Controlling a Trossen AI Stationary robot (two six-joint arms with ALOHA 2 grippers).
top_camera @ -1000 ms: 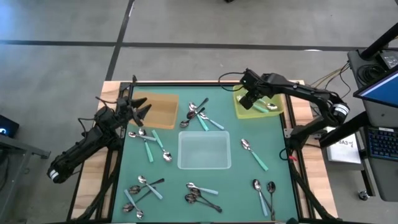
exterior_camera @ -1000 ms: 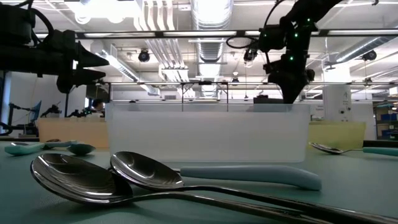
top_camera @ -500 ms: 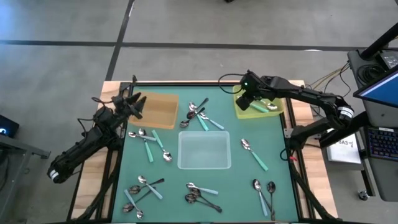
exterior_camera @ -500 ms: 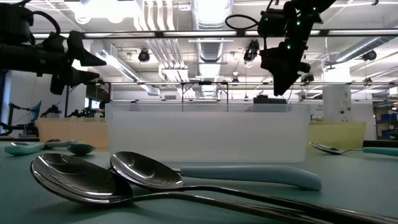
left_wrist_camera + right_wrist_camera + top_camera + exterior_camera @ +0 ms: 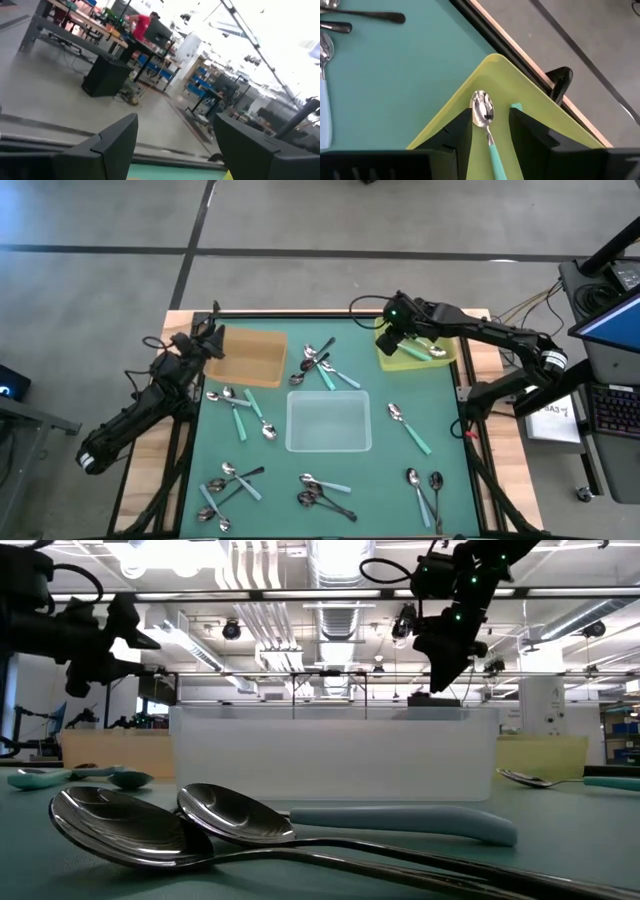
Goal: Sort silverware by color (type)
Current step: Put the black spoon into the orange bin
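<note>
Many small spoons lie on the green table in loose groups: near the far middle [image 5: 320,365], at the left [image 5: 240,405], near left [image 5: 228,480], near middle [image 5: 322,492] and at the right [image 5: 425,485]. Two teal-handled spoons [image 5: 430,350] lie in the yellow-green tray [image 5: 400,363]; one [image 5: 483,111] shows below my right gripper. My right gripper [image 5: 390,340] [image 5: 491,119] hangs open and empty above that tray's left part. My left gripper [image 5: 210,340] [image 5: 175,125] is open and empty, raised over the brown tray's [image 5: 255,360] left edge, pointing out past the table.
A clear tray [image 5: 330,423] stands mid-table; in the low view [image 5: 330,750] it stands behind two dark metal spoons [image 5: 130,825] and a pale-blue handle [image 5: 400,820]. A single teal-handled spoon [image 5: 408,425] lies right of it. A dark rail [image 5: 300,313] runs along the table's far edge.
My right gripper has risen and gone a little toward the table's left edge over the yellow-green tray. My left gripper has drawn back from over the brown tray toward the table's far-left corner.
</note>
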